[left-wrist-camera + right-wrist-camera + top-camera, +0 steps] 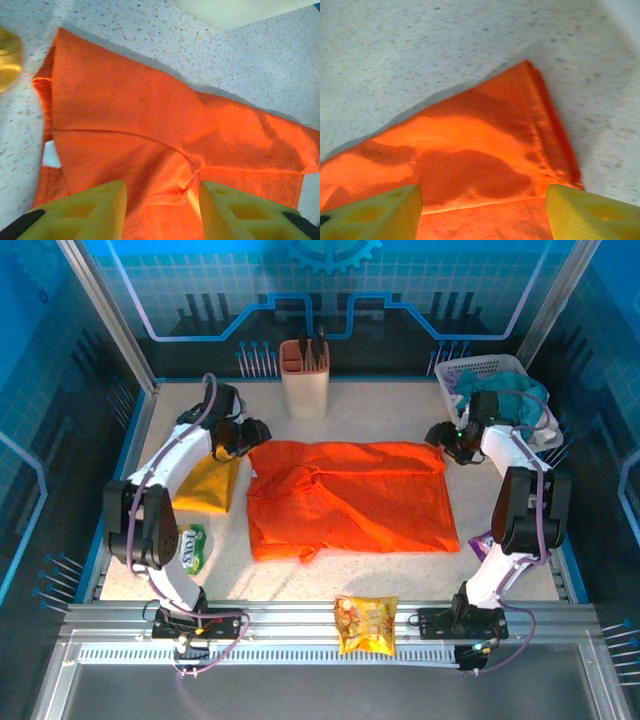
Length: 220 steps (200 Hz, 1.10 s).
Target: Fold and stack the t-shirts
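The bright orange t-shirt (350, 502) lies spread flat across the middle of the table, with its far edge doubled over. The mustard yellow t-shirt (210, 483) sits folded to its left, and a yellow patch of it (7, 55) shows at the edge of the left wrist view. My left gripper (256, 436) hovers at the orange shirt's far left corner. Its fingers stand apart over a creased fold (162, 210), holding nothing. My right gripper (441, 439) is at the far right corner, open wide above the cloth (482, 215), with the corner tip (527, 67) ahead of it.
A beige utensil holder (305, 380) stands at the back centre. A white basket (480, 368) holding teal cloth is at the back right. A snack packet (366, 625) lies on the front rail, a green packet (193, 548) by the left arm, and a purple one (480, 543) by the right arm.
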{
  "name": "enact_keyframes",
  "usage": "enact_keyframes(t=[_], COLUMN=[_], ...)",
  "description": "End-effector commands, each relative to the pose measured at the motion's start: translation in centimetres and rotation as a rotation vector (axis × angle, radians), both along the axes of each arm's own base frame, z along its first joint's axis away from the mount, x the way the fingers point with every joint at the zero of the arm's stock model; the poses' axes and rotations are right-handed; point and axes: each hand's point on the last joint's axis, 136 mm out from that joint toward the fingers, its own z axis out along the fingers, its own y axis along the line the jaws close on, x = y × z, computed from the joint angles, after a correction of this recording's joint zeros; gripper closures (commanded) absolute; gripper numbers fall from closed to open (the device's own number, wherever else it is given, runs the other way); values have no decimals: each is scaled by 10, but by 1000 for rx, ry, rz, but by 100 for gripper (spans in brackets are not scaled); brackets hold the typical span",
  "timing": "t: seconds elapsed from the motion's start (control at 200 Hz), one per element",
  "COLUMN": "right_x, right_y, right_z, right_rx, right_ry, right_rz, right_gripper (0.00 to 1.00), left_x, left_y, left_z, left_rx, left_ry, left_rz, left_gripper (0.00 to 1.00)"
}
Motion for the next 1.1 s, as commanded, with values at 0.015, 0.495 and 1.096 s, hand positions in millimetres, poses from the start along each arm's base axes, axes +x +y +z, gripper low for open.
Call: enact_keyframes(t=[0.015, 0.495, 1.096], right_x=[16, 37, 41], right_y=[35, 15, 36], right_z=[-1, -71, -5], right_rx=[55, -20, -102], right_ry=[-62, 78, -61], right_rz=[109, 45, 118], right_gripper=[34, 43, 25], left_x=[22, 34, 32], left_y=[-16, 4, 32], left_z=[-14, -105, -44], left_rx=[-83, 47, 87], left_ry=[7, 242, 158], left_rz=[-12, 27, 31], left_gripper=[58, 61, 61])
